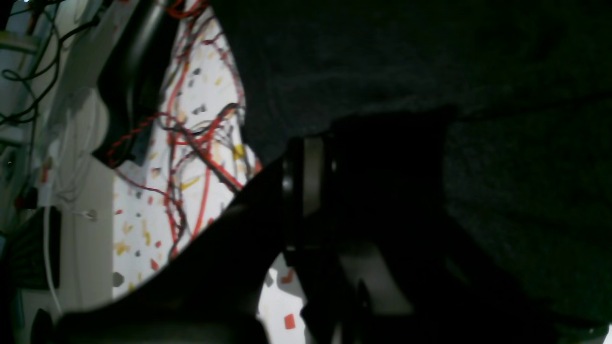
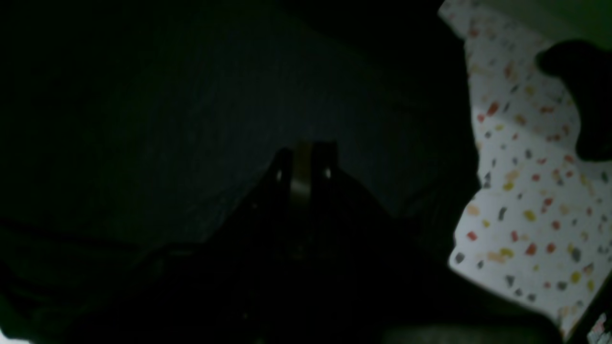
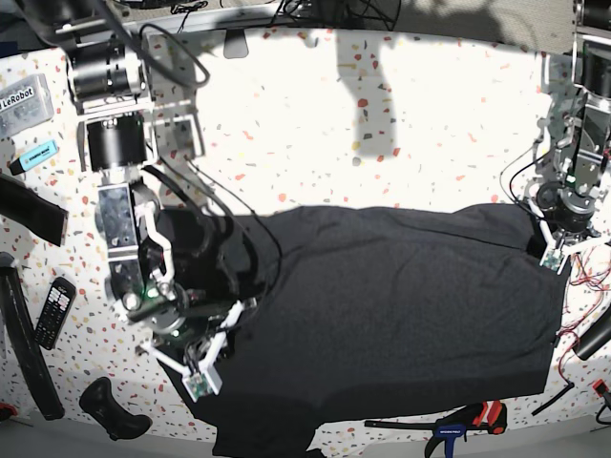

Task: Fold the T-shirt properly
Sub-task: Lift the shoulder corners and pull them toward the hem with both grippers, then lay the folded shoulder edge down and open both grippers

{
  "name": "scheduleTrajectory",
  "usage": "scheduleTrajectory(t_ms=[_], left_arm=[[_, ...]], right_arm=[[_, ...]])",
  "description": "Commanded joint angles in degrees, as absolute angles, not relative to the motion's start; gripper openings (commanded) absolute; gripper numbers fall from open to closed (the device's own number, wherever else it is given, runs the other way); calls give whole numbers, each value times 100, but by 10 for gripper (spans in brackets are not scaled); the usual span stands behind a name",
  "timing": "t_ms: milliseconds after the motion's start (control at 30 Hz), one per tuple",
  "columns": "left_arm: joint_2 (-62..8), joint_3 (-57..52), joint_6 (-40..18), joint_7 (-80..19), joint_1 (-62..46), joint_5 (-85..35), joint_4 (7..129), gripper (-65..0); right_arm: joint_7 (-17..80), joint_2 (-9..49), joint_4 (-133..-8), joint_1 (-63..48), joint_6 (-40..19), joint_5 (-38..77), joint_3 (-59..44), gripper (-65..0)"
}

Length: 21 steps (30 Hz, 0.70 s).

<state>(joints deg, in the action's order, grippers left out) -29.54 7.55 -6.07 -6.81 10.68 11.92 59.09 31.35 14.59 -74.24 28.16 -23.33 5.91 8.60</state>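
Across the speckled table (image 3: pixel 315 124) I've got both grippers, left (image 3: pixel 554 256) and right (image 3: pixel 200 377), clamped on opposite T-shirt (image 3: pixel 401 305) edges; mid-fold, next I'd probably carry one side over.

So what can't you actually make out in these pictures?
- Right end effector, right wrist view: too dark to see whether it grips the T-shirt.
- Left end effector, base view: tips too small; the left wrist view shows mostly dark arm housing.
- T-shirt, base view: one sleeve cut off by the frame's lower edge.
- Other sleeve, base view: lost among dark folds, partly behind the right arm.
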Motion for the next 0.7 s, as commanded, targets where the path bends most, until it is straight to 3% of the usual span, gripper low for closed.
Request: scheduleTrajectory(t_ms=[0, 667], left_arm=[[-3065, 711, -515, -589, 1238, 1192, 5977, -650], [-3052, 714, -510, -615, 1557, 1406, 5975, -650]], right_arm=[[2961, 1474, -7518, 3074, -2309, 604, 821, -650], [2790, 1481, -6785, 3767, -2294, 193, 821, -650]])
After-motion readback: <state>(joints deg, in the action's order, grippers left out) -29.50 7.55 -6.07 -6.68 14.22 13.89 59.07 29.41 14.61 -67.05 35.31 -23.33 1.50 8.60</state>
